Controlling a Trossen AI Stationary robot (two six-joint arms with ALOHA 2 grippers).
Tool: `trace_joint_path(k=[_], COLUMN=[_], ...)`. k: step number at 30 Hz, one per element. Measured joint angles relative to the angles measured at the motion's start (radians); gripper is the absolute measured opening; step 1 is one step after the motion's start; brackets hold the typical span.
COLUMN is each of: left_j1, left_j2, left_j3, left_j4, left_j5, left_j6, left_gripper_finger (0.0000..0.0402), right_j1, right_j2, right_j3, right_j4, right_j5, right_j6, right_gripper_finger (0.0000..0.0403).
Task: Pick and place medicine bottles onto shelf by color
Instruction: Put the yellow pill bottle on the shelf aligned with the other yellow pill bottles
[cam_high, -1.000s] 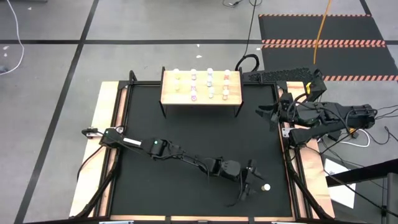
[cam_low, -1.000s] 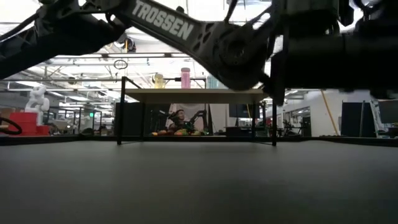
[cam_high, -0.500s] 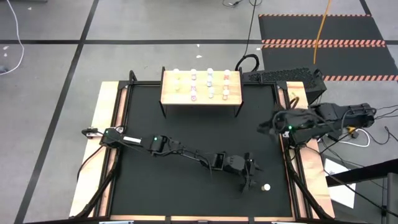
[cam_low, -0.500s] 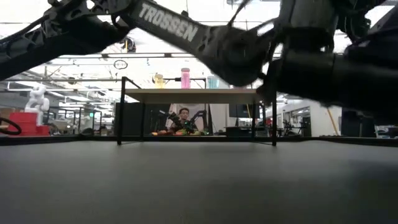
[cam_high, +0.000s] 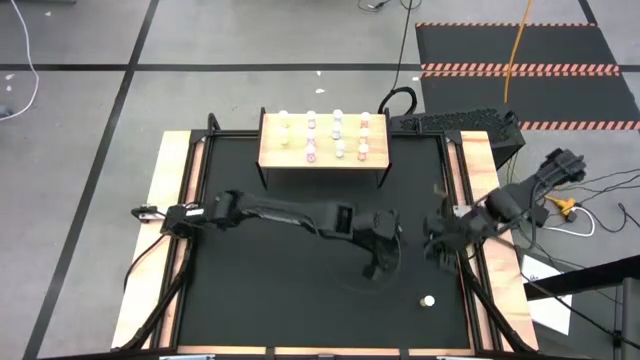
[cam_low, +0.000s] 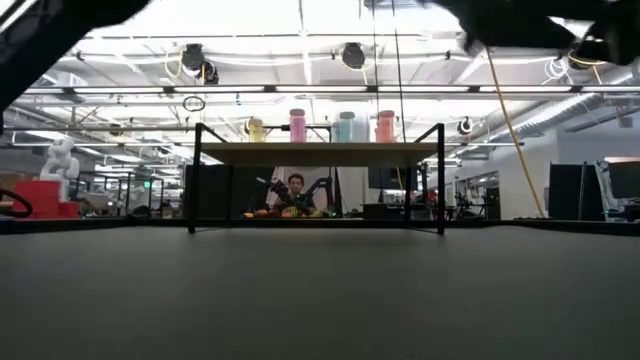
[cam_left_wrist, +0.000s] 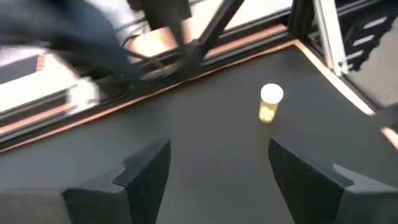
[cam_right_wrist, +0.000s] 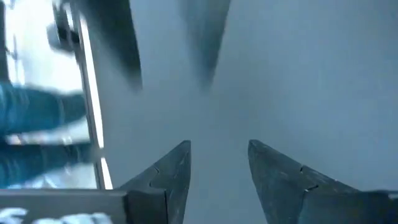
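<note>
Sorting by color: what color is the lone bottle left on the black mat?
Yellow with a white cap; the left wrist view shows it best.

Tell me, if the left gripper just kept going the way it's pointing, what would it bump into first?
Probably the bare black table. The left gripper hangs open and empty, angled down at the mat. The lone yellow bottle stands ahead but off to one side of that line, so it would likely be missed.

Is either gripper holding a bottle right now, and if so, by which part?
Nothing is held. The left gripper is open and empty, the yellow bottle lying on the mat ahead of it. The right gripper is open and empty too.
</note>
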Motion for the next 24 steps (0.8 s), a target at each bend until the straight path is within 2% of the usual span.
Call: trace_joint_path(k=[5,12,21,24], left_j1=[0.039,0.085,0.09,0.091], left_j2=[-0.098,-0.163,-0.243,-0.268], left_j3=[0.005,0.004,0.003,-0.057], left_j4=[-0.251,-0.462,-0.604,-0.633], left_j5=[0.0,-0.049,-0.06,-0.061], left_j6=[0.021,0.021,0.003,0.023], left_gripper_finger=[0.0271,0.0271,0.0271,0.0271], right_j1=[0.162,0.346,0.451,0.477], right_j2=[0.097,0.257,0.383,0.418], right_j3=[0.0,0.0,0.0,0.0], right_j4=[0.036,0.178,0.25,0.26], right_j5=[0.017,0.069,0.054,0.054], right_j6=[0.09,0.157,0.201,0.176], right_gripper_finger=[0.0153,0.0157,0.0178,0.0187])
